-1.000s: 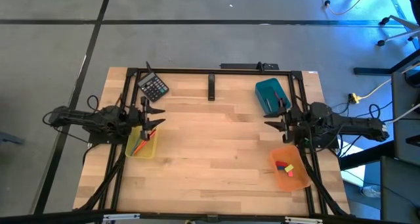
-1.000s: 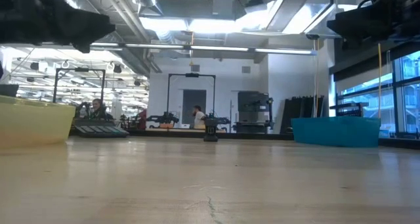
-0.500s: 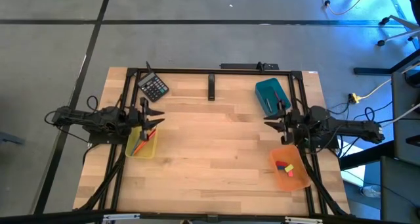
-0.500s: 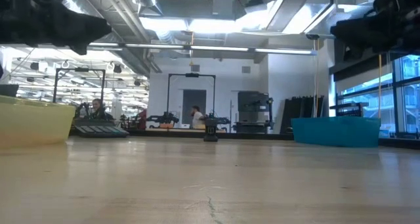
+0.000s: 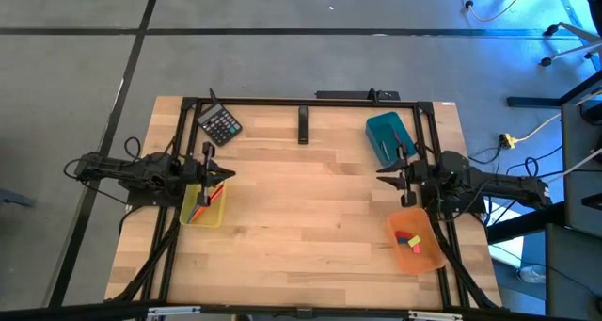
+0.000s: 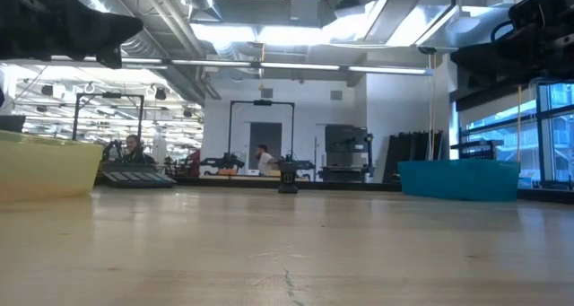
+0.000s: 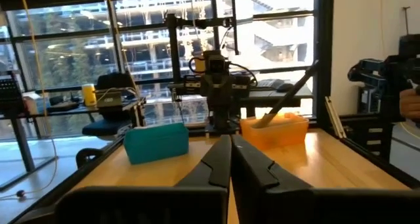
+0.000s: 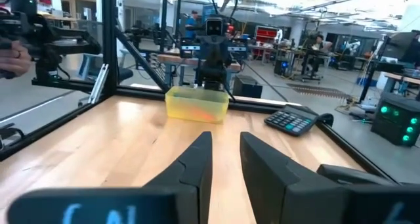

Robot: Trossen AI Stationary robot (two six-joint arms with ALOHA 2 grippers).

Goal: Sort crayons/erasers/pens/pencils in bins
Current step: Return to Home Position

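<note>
Translucent yellow bin [image 5: 200, 211] with orange-red sticks [image 5: 206, 200]. Solid teal bin [image 5: 387, 136]. Translucent orange bin [image 5: 425, 249] with red and yellow erasers [image 5: 406, 239]. Black calculator [image 5: 219, 125], pale keys. Light wood table [image 5: 301, 217], plank-striped. Black frame [image 5: 301, 102]. Grey floor [image 5: 75, 76].

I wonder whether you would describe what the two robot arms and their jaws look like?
Both the left arm and the right arm are black, slim and built of jointed segments, with thin black cables looping along them. Each ends in two dark, wedge-shaped jaws that taper toward the tips. Light-blue markings show on the right arm's gripper.
</note>
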